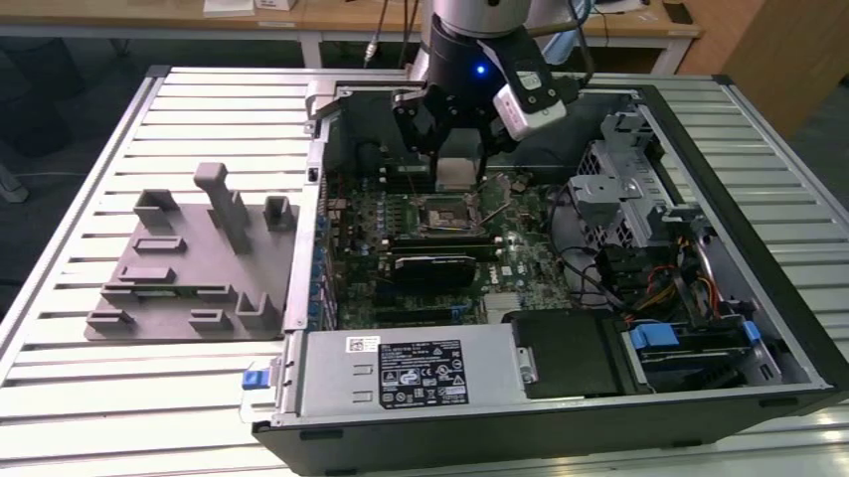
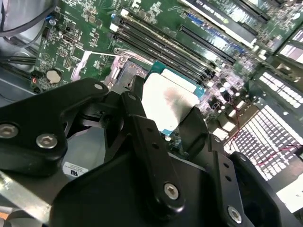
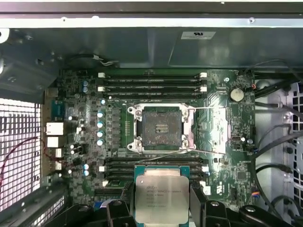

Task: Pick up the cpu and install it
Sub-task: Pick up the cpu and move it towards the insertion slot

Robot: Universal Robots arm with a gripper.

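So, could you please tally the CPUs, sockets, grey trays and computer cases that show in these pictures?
cpu: 1, held in the gripper above the board
socket: 1, open and empty
grey tray: 1, on the table beside the case
computer case: 1, lying open
Total: 4
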